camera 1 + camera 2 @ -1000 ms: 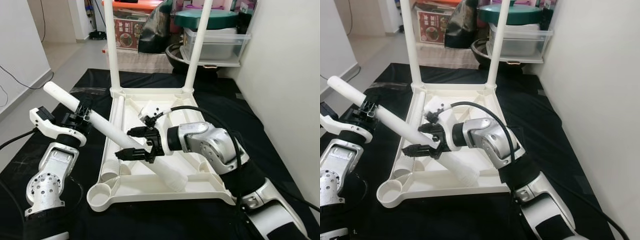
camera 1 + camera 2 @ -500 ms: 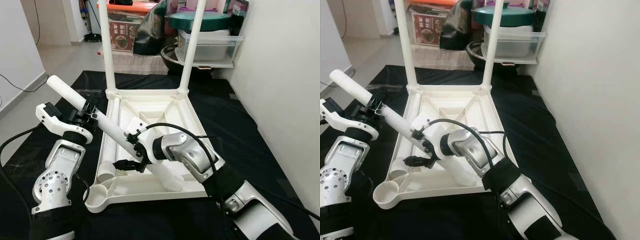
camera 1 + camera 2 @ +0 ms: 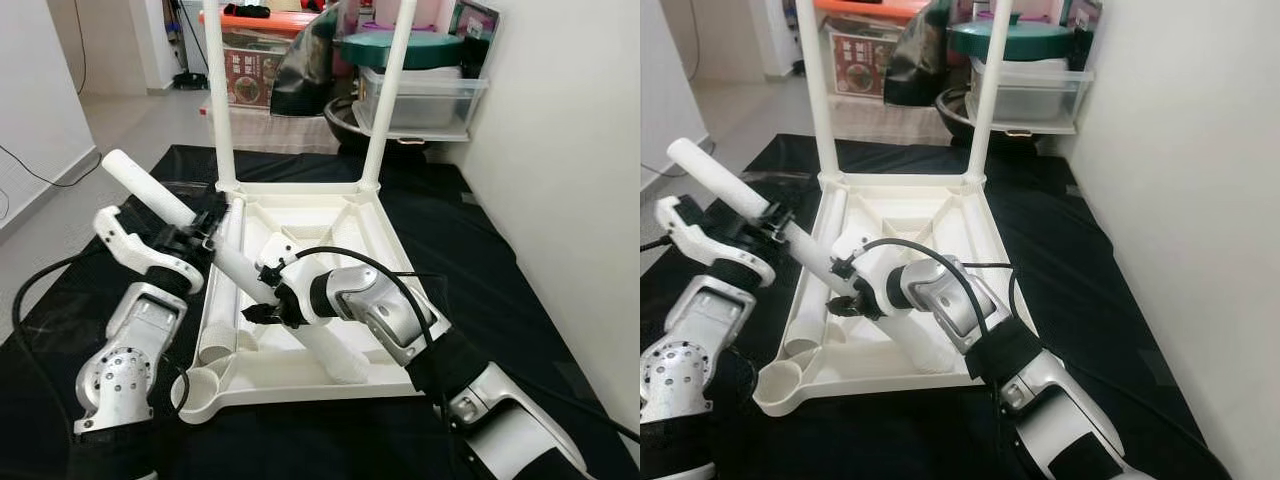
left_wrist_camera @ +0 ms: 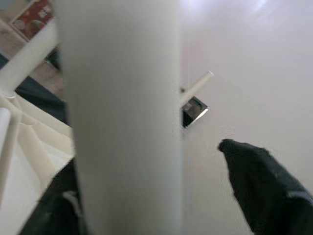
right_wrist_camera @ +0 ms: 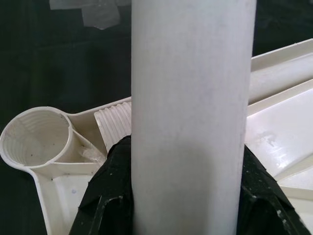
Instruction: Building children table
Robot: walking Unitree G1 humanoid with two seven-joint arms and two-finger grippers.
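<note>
A white children's table top (image 3: 330,215) lies upside down on a black mat. Two white legs (image 3: 222,100) (image 3: 388,100) stand upright in its far corners. A loose white leg (image 3: 235,265) slants across it, lower end resting inside the top. My right gripper (image 3: 268,303) is shut on this leg's middle, and its black fingers (image 5: 110,196) hug both sides. My left gripper (image 3: 207,228) stands around the leg higher up, with one finger (image 4: 264,186) apart from the leg (image 4: 122,122). The near left corner socket (image 3: 200,390) is hollow. Another tube (image 3: 215,340) lies along the left rim.
The black mat (image 3: 480,260) covers the floor around the table. A clear storage box (image 3: 420,95), a teal lid and a dark bag crowd the back. A white wall (image 3: 570,200) stands close on the right. A cable (image 3: 30,175) trails over the floor at left.
The camera has shifted a little. My right gripper's fingers have drawn in onto the leg. My left gripper sits further down the leg, nearer the table's rim.
</note>
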